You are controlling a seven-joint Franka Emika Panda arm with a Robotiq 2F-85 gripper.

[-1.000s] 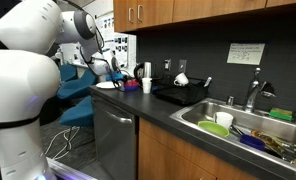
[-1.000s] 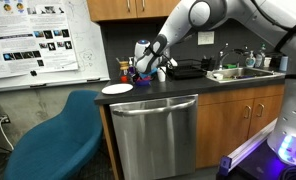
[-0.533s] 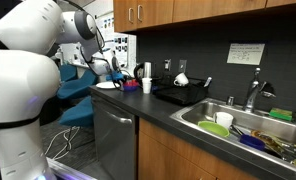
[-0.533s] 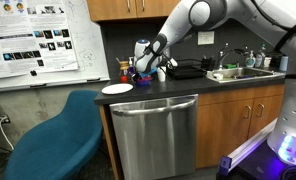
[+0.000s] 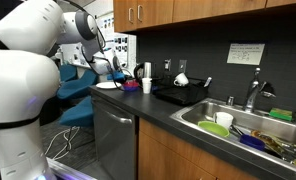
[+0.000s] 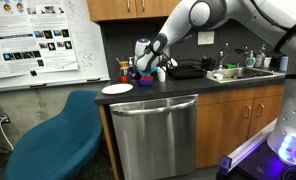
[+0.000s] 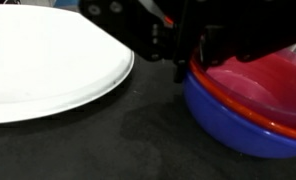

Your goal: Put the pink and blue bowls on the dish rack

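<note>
**A:** Where are the bowls?

**B:** They're stacked at the end of the bench. The pink bowl sits inside the blue bowl, and the stack is just beside the white plate, with a strip of bare bench between them.

**A:** And the jaws?

**B:** On my wrist view they come in from the top, right at the rim of the stack on the plate side. One dark finger stands against the outside of the blue wall. The other seems to hang over the pink inside, but it's blurred. The jaws are pinching the rim, not only straddling it.

**A:** The rack?

**B:** The dish rack is further along the bench, well apart from the bowls. In an exterior view a white cup stands between them, and the sink lies beyond the rack.
</note>
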